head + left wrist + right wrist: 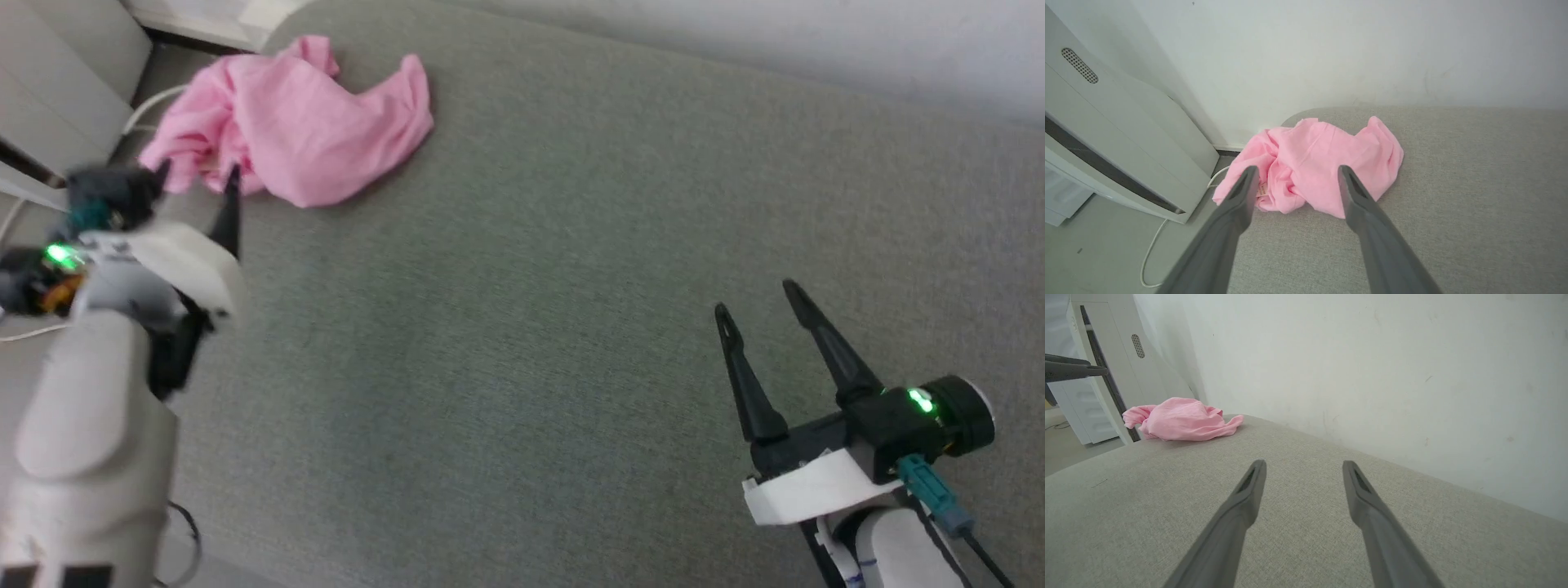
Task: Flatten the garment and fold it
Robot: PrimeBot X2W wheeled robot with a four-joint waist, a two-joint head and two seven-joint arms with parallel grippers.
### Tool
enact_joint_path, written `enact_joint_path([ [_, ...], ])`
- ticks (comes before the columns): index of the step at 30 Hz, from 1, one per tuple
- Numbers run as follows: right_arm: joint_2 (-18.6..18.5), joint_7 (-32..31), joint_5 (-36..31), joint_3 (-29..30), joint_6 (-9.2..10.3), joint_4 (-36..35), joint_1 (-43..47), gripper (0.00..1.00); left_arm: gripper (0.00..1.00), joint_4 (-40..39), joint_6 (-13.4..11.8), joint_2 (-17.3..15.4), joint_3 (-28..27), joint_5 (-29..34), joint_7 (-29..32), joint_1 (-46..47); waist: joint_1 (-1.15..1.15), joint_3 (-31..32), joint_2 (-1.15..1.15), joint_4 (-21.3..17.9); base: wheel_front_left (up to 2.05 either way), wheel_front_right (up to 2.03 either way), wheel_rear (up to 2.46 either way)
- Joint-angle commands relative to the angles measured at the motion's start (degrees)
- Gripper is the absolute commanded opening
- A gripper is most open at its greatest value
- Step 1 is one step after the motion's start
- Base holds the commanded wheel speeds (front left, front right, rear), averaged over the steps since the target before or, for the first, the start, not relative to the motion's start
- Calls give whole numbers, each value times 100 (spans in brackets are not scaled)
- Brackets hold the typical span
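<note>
Pink shorts (302, 122), crumpled at cushion (522, 327) corner: left gripper (198, 175), jaws apart, should pinch near edge low; right gripper (757, 298) likewise apart.

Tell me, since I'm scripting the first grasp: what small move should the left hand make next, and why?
Probably ease the left hand forward and down onto the near edge of the pink garment. Its fingers are open and aimed at the crumpled heap, seemingly just short of it; the right hand is open, far off over the grey cushion.
</note>
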State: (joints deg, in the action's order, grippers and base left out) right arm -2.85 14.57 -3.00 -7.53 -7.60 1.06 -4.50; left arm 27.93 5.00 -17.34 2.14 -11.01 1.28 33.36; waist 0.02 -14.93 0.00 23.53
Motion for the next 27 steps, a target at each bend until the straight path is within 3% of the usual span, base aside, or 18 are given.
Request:
enact_joint_path([
  [1, -3, -20, -26, 2, 11, -116, -151, 100, 100, 198, 100, -231, 85, 23, 194, 347, -2, -758, 0, -611, 0, 0, 0],
  [6, -3, -60, -128, -110, 11, -369, -362, 100, 100, 830, 236, -828, 345, -293, 864, 1258, -2, -1257, 0, -941, 0, 0, 0],
  [12, -3, -50, -136, -153, 11, -512, -557, 100, 100, 1204, 246, -1502, 1122, -1732, 2225, 1846, -2, -1652, 0, -1356, 0, 0, 0],
  [18, -3, -7, -43, -106, 11, -509, -614, 100, 100, 1429, 247, -2215, 1375, -2799, 3273, 2104, -2, -1920, 0, -1715, 0, 0, 0],
  [27, -3, 33, -3, -74, 11, -502, -627, 100, 100, 1721, 248, -2602, 1505, -4059, 4676, 1913, -2, -2094, 0, -1833, 0, 0, 0],
])
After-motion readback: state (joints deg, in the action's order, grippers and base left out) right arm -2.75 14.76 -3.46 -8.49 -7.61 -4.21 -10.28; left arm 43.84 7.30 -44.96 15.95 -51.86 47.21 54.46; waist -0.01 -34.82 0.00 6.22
